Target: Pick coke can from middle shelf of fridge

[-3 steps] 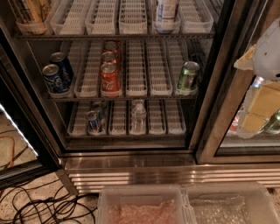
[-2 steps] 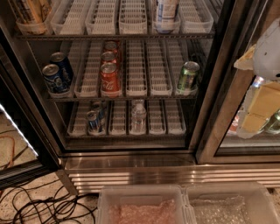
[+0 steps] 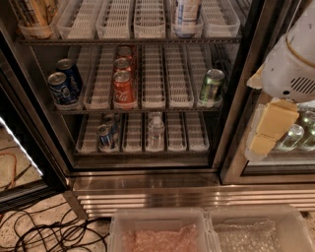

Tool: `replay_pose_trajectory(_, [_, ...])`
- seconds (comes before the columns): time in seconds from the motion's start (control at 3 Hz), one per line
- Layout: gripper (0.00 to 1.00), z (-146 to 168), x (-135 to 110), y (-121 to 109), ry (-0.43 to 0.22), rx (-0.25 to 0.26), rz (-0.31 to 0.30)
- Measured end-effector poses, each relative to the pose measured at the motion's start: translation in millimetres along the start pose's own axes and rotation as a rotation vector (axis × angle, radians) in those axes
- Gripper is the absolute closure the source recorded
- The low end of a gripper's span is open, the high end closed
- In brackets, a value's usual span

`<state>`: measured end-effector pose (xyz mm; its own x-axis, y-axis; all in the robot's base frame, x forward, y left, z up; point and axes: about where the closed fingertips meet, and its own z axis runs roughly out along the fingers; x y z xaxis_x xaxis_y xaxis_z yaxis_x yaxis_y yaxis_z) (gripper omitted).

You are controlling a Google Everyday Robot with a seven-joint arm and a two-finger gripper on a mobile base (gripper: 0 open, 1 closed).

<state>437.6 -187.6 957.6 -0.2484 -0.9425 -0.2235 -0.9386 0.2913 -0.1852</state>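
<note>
The fridge (image 3: 147, 189) stands open in front of me. On its middle shelf (image 3: 152, 106), three red coke cans stand in one lane, the front one (image 3: 123, 89) at the shelf's front edge and the others (image 3: 122, 65) behind it. Two blue cans (image 3: 60, 88) stand at the left and a green can (image 3: 211, 84) at the right. My gripper (image 3: 268, 129), yellowish under the white arm (image 3: 290, 69), hangs at the right in front of the right-hand glass door, apart from the cans and holding nothing I can see.
The lower shelf holds a blue can (image 3: 104, 136) and a clear bottle (image 3: 155, 132). The top shelf holds a white container (image 3: 186, 12). Two clear plastic bins (image 3: 160, 231) sit below the steel base. Black cables (image 3: 44, 231) lie on the floor at left. More cans (image 3: 295, 135) stand behind the right door.
</note>
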Motion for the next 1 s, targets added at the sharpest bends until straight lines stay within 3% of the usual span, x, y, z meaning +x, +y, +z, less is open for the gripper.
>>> replay_pose_trajectory(0.33, [0.0, 0, 0, 0, 0.0, 0.0, 0.0])
replay_pose_trajectory(0.67, [0.0, 17, -16, 16, -0.071, -0.017, 0.019])
replay_pose_trajectory(1.0, [0.0, 48, -48, 33, -0.147, -0.046, 0.104])
